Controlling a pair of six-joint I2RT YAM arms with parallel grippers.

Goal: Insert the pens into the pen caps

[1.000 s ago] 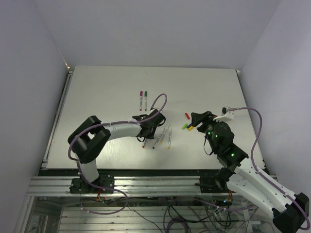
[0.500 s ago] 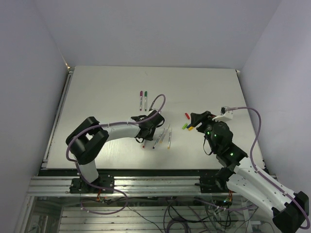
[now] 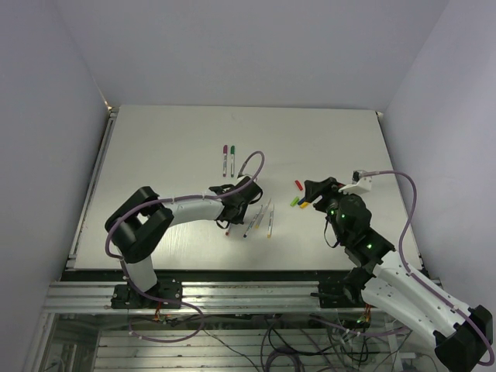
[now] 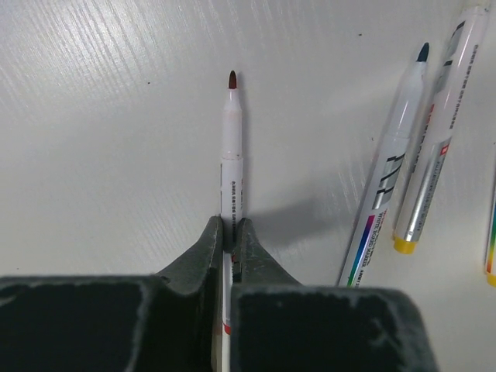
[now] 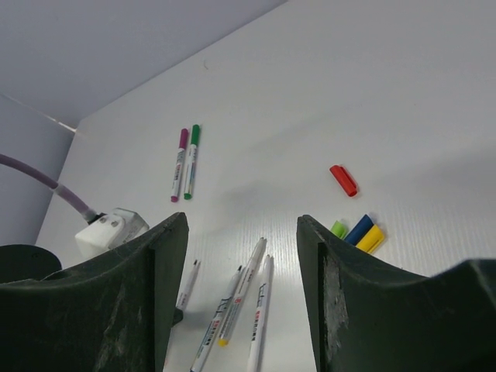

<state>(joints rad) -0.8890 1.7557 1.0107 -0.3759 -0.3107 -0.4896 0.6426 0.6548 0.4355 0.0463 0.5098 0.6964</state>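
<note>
You have lots of bare table (image 3: 155, 155) at the far side and the left. Your left gripper (image 4: 229, 231) is squeezed tight on a thin white pen (image 4: 232, 147) with a dark red tip. The pen's back end hides under the fingers. Other pens (image 4: 403, 170) lie near it, not touching. Your right gripper (image 5: 242, 225) is wide open and holds nothing, near the red cap (image 5: 342, 180) and the bunched green, blue and yellow caps (image 5: 359, 229).

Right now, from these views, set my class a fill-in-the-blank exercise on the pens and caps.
The left gripper is ___ on a pen.
The right gripper is ___.
The red cap lies apart from a cluster of ___ caps.
Of two capped pens, one cap is magenta, the other ___.
Missing: shut; open; three; green.
</note>
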